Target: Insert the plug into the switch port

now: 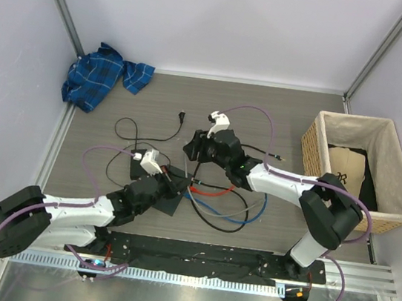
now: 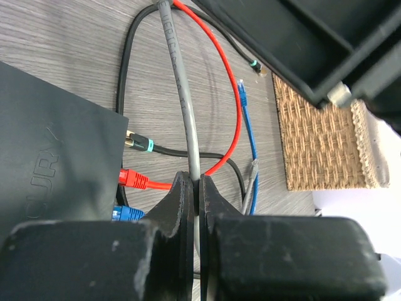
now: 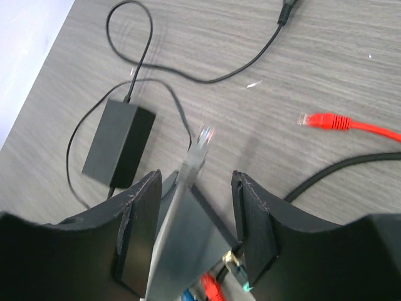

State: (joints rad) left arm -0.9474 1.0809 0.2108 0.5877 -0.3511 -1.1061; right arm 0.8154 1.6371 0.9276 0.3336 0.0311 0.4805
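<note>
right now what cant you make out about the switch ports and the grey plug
Free port on the switch: left wrist view, the left gripper covers the edge below the blue plug.
Grey plug: right wrist view, motion blur hides its clip side.
Ports in the top view: too small, left arm overlaps the switch.

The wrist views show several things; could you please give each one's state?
Left hand: shut on the grey cable.
Right hand: open around the grey plug.
Grey plug: not yet in the switch.
Switch: black plug, red plug and blue plug seated.
Loose red plug: unplugged, lying on the table.
</note>
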